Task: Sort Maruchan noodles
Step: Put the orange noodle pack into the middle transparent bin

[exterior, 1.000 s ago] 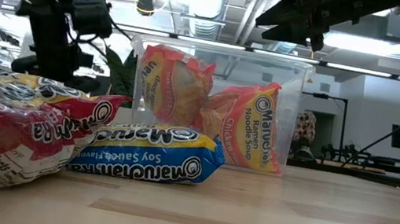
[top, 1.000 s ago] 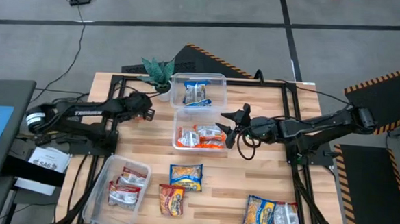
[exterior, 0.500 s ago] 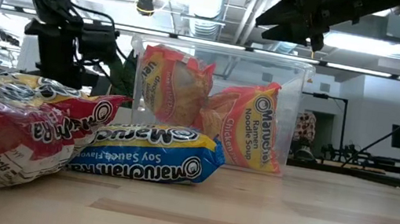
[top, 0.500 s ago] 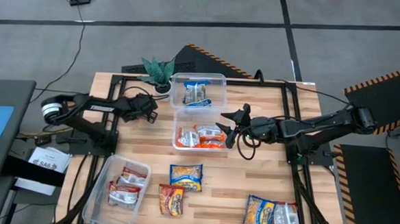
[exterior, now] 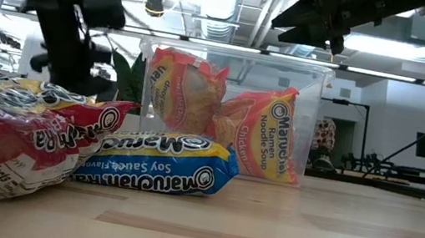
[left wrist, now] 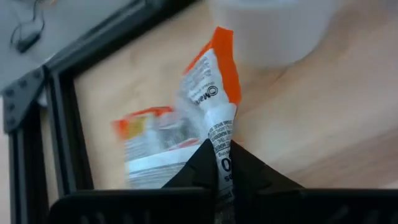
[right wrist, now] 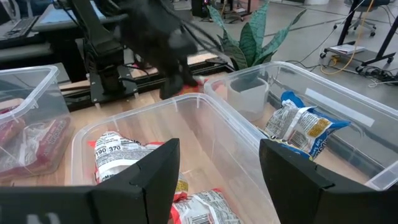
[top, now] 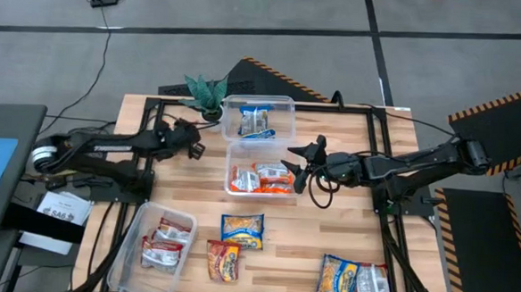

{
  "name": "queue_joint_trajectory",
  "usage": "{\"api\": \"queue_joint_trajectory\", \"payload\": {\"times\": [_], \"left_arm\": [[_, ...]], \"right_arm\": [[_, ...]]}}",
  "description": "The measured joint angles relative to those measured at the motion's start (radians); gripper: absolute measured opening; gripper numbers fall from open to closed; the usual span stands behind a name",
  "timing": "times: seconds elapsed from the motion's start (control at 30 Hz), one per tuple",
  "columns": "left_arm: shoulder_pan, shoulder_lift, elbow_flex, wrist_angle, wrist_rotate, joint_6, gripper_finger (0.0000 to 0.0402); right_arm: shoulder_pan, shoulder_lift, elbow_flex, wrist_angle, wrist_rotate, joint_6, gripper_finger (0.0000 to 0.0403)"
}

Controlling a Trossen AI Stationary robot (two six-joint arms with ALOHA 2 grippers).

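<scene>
Three tubs (top: 260,121); left gripper (left wrist: 219,163) pinching one orange packet (left wrist: 208,99)

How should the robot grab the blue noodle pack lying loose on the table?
Judging by its pose, from straight above: the blue noodle pack lies flat on the table. The pincer should pinch across its narrower width at the middle, where both long edges are free.

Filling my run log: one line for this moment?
left pincer: shut on orange packet | right pincer: open, over middle tub
</scene>
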Motion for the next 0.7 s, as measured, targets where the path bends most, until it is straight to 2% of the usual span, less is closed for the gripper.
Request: {"api": "queue_joint_trajectory", "payload": {"times": [0.4, 0.53, 0.7], "left_arm": [[-0.253, -0.414, 0.001, -0.016, -0.040, -0.002, 0.0000], [-0.343, -0.484, 0.001, 0.051, -0.044, 0.030, 0.0000], [-0.467, -0.489, 0.002, 0.195, -0.083, 0.123, 0.0000]], "right_arm": [[0.000, 0.000, 0.000, 0.000, 0.000, 0.000, 0.0244], [0.000, 0.000, 0.000, 0.001, 0.000, 0.000, 0.0244], [0.000, 0.000, 0.000, 0.002, 0.000, 0.000, 0.0244]]}}
